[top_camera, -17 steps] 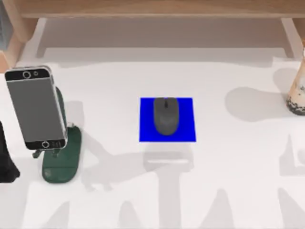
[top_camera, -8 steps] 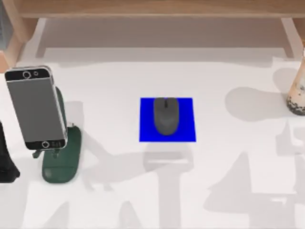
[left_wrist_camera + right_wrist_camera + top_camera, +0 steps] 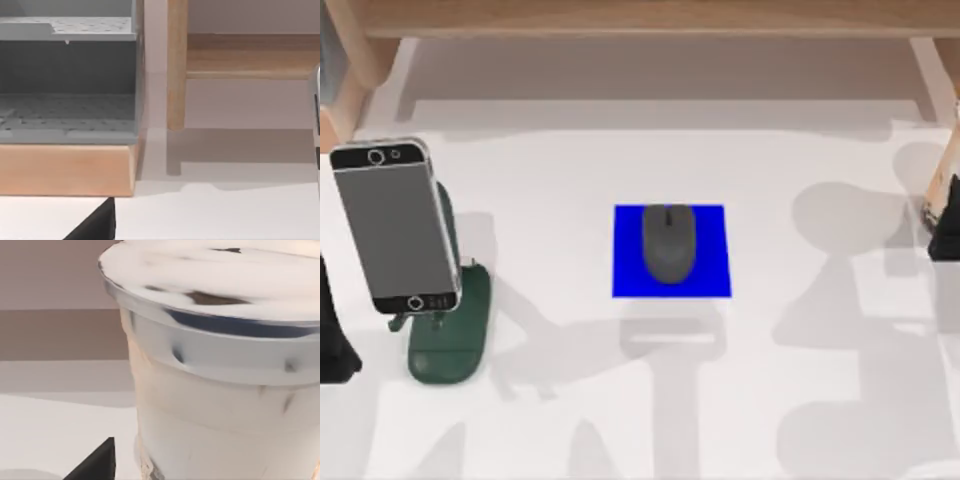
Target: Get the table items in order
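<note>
Upright, the milk-tea cup (image 3: 220, 365) stands at the table (image 3: 570, 170) edge — right gripper (image 3: 950, 205) close, finger state unclear.

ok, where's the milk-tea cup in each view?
Top view: milk-tea cup at the table's right edge, right gripper overlapping it; left arm parked at the left edge.
Left wrist view: faces the wooden shelf post at the table's back.
Right wrist view: cup close up, upright.
Shared landmark: the white table.
</note>
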### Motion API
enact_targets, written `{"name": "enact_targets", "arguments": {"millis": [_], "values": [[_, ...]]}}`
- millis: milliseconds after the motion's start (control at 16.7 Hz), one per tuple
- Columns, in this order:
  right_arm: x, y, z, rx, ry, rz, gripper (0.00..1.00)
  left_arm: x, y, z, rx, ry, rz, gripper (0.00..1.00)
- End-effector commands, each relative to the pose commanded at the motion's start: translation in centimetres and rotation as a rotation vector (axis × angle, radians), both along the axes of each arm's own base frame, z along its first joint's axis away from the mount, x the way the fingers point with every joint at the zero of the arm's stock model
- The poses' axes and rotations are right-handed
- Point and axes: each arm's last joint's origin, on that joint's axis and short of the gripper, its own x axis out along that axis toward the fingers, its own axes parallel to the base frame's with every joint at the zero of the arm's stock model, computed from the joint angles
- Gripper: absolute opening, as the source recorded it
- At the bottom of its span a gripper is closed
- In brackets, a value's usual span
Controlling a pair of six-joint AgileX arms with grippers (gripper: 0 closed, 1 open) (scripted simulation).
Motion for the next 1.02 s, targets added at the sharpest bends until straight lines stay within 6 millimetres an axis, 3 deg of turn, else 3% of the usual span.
{"name": "enact_targets", "arguments": {"millis": [240, 600, 1020], "values": [[1.5, 0.3, -1.0, -0.014, -0.045, 0.004, 1.00, 0.0, 0.0, 0.0, 0.000, 0.000, 0.000, 1.00], [1.6, 0.2, -1.1, -0.013, -0.044, 0.001, 1.00, 0.0, 0.0, 0.0, 0.000, 0.000, 0.000, 1.00], [4.5, 0.3, -1.4, -0.014, -0.046, 0.004, 1.00, 0.0, 0.0, 0.0, 0.000, 0.000, 0.000, 1.00]]}}
